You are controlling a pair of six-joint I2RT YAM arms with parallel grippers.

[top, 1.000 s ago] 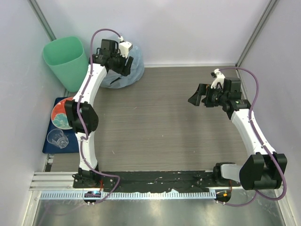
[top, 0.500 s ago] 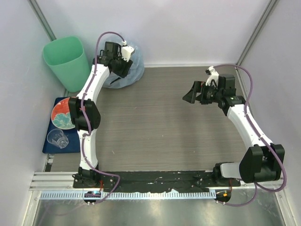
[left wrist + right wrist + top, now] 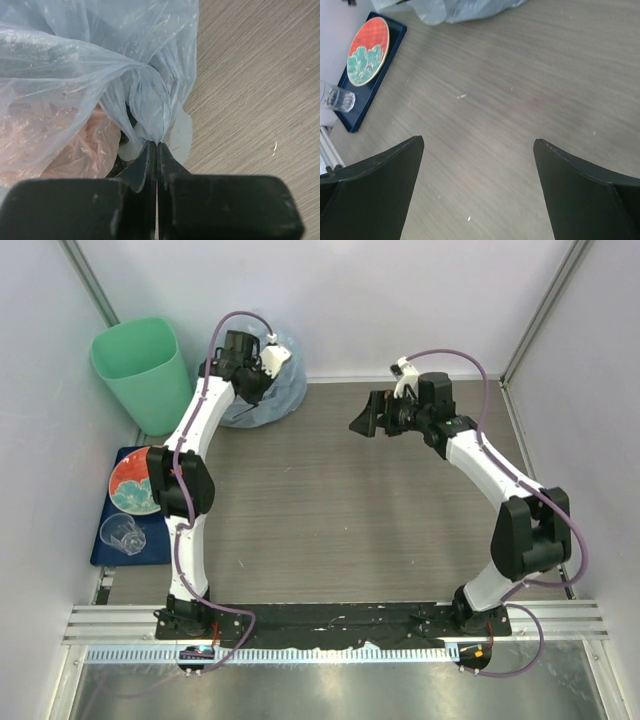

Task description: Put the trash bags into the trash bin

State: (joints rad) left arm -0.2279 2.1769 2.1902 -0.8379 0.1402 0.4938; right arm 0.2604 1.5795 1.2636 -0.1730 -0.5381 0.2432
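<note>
Pinching a gathered fold of blue bag (image 3: 100, 60) with left gripper (image 3: 156, 148), jaws pressed together. Seen through the film beside it: crumpled pink bag (image 3: 82, 145), lying at far edge of table (image 3: 350, 520). To the left, in the corner, upright bin (image 3: 140, 365). Right gripper (image 3: 478, 142) spread wide above table.

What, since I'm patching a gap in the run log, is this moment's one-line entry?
left gripper: shut on blue bag | right gripper: open, holding nothing | pink bag: seen through blue bag | trash bin: upright
</note>
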